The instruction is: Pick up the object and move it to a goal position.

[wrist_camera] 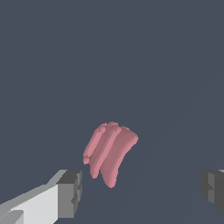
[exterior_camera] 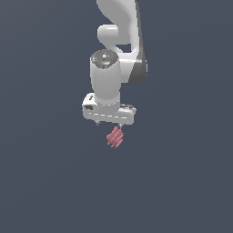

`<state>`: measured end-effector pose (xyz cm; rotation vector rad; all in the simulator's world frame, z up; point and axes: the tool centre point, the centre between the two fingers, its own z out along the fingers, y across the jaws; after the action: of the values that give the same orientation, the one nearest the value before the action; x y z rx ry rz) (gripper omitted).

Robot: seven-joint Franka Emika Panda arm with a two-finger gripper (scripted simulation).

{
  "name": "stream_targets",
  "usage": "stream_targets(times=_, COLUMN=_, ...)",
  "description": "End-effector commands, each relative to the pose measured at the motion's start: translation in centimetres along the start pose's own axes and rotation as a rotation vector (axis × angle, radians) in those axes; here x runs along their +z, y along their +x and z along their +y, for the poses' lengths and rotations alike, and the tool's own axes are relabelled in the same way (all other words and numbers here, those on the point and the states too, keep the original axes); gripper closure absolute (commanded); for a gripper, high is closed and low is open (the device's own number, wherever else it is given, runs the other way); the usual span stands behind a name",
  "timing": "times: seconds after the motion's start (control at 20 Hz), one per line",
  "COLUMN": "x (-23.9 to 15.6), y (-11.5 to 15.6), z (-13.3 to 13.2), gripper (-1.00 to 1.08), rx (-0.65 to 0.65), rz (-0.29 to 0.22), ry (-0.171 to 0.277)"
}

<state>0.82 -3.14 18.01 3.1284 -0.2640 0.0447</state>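
In the exterior view the white Panda arm (exterior_camera: 119, 41) reached down from the top of the frame, its wrist turned so that the tool (exterior_camera: 109, 123) pointed downward over a plain, dark grey-blue surface (exterior_camera: 45, 182). Only the short tips of the two fingers (exterior_camera: 98, 122) showed beneath the broad white tool body. Just below those tips, and slightly toward the exterior view's right, was the object (exterior_camera: 115, 137), a small pinkish-red cluster of parallel ridged lobes, clearly narrower than the tool above it. Whether it rested on the surface could not be judged, since no shadow or edge marked the ground.

The wrist view gave the closer account. The object (wrist_camera: 109, 151) appeared near the middle of the picture as several finger-like lobes lying side by side, joined at one end and tapering to rounded points at the other, the whole bunch tilted at a slant. The tool (wrist_camera: 142, 190) stood wide apart: one grey pad (wrist_camera: 70, 194) on its white finger showed at one side of the picture, and the other pad sat at the opposite edge, with a broad gap between them. The object lay beyond the pads and nearer to the first one, touching neither. Nothing was held.
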Motion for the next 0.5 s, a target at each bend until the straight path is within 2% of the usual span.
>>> stream_targets(times=0.0, x=0.7, y=-0.2, z=-0.3, gripper=-0.92, rx=0.047, rz=-0.003, ry=0.001)
stream_targets(times=0.45, x=3.7, y=-1.4, z=-1.4, gripper=-0.92, rx=0.268, rz=-0.017, ry=0.0)
